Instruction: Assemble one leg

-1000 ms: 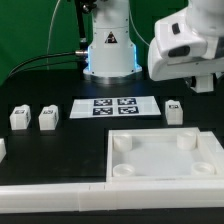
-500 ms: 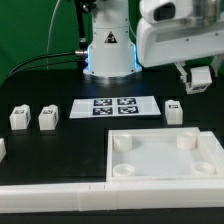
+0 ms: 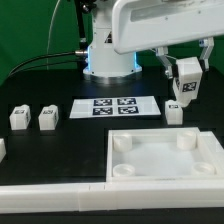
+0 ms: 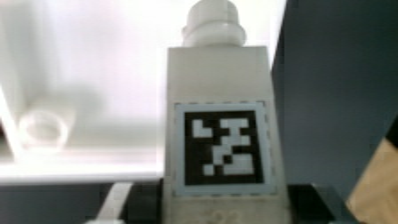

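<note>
While it hangs at the upper right of the frame, the tool (image 3: 186, 72) is clamped on a leg (image 3: 186, 86).
Lower in the frame, a second leg (image 3: 174, 111) lies on its side on the tabletop (image 3: 60, 150).

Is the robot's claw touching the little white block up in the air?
Touching. The wrist view shows the leg pinched between the fingers of the gripper; the exterior view shows it off the table.
</note>
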{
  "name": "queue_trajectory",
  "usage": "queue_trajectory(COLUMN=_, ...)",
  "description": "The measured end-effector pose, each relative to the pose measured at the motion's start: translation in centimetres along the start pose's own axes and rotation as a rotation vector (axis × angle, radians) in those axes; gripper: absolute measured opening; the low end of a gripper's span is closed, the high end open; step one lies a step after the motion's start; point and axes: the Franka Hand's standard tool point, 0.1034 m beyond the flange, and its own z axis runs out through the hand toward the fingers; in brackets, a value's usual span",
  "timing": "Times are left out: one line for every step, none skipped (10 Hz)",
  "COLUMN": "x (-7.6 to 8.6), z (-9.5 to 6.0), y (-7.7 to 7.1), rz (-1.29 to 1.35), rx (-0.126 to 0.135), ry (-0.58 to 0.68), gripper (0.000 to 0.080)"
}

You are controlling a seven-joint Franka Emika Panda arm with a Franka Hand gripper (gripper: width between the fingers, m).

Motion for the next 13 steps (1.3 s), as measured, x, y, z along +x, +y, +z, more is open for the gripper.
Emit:
queue_trajectory(x=-0.5, z=0.1, y=0.1, rz=-0.001, rx=-0.005, ry=0.030, gripper=0.0294)
queue_trajectory(x=-0.4, z=0.1, y=0.2, rz=0.000, rx=-0.005, ry=0.035, gripper=0.0294)
queue_trajectory(x=-0.5, z=0.2, y=0.2, rz=0.000, rx=-0.005, ry=0.033, gripper=0.0294)
queue_trajectory(x=-0.3, z=0.1, y=0.2, rz=0.000, rx=-0.006, ry=0.047, gripper=0.0294)
queue_trajectory(x=-0.2, z=0.2, y=0.3, rz=0.000, rx=-0.009, ry=0.096, gripper=0.0294)
queue_trajectory(x=-0.1, z=0.2, y=0.4, rz=-0.009, rx=-0.013, ry=0.136, gripper=0.0294)
queue_trajectory(x=-0.4, z=1.0, y=0.6, rz=-0.026, rx=-0.022, ry=0.240, gripper=0.0294)
queue_trajectory(x=-1.2, z=3.1, y=0.5, rz=-0.042, rx=-0.017, ry=0.213, gripper=0.0294)
queue_trajectory(x=-0.7, z=3.6, y=0.3, rz=-0.059, rx=-0.014, ry=0.208, gripper=0.0294)
queue_trajectory(x=-1.2, z=4.1, y=0.0, rz=-0.064, rx=-0.010, ry=0.185, gripper=0.0294)
queue_trajectory(x=-0.9, z=4.5, y=-0.3, rz=-0.067, rx=-0.002, ry=0.142, gripper=0.0294)
queue_trajectory(x=-0.2, z=4.5, y=-0.5, rz=-0.069, rx=0.000, ry=0.154, gripper=0.0294)
queue_trajectory(x=-0.1, z=4.6, y=-0.8, rz=-0.073, rx=0.003, ry=0.153, gripper=0.0294)
